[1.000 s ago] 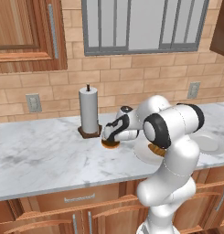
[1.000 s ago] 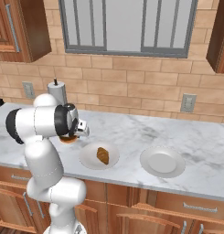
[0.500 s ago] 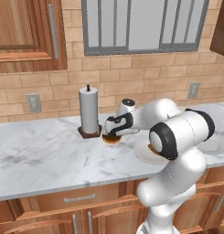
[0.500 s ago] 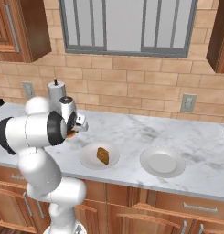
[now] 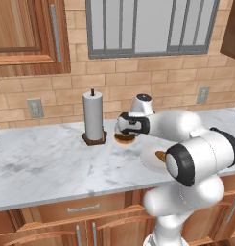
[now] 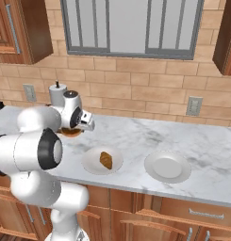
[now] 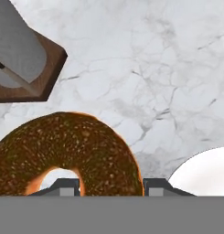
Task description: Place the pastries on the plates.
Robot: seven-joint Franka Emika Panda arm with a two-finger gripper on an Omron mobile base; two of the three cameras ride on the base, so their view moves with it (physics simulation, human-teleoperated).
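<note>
The pincer (image 7: pixel 104 185) is closed on the ring doughnut (image 7: pixel 63 153), with one fingertip (image 7: pixel 65 186) showing through the doughnut's hole and the other against its outer edge, so the two tips clamp one side of the ring. The doughnut's dark brown speckled glaze faces the hand camera. From the left base camera the doughnut (image 5: pixel 123 139) hangs under the hand, just above the white marble surface (image 5: pixel 47 163), a little to the right of the paper towel roll (image 5: pixel 93 115) standing upright on its brown wooden base (image 5: pixel 94 139). In the hand view that base (image 7: pixel 29 75) lies near the doughnut but apart from it, and the rim of a white plate (image 7: pixel 205 171) shows at the lower right.

From the right base camera the doughnut (image 6: pixel 70 132) sits at the hand, to the left of the two plates. The nearer plate (image 6: pixel 91 162) carries the golden-brown croissant (image 6: pixel 106 160), lying about at its middle. The second plate (image 6: pixel 168 166) lies further right on the surface, well apart from the doughnut and with nothing on it. In the left base view the croissant (image 5: pixel 160 155) peeks out beside the arm's elbow.
</note>
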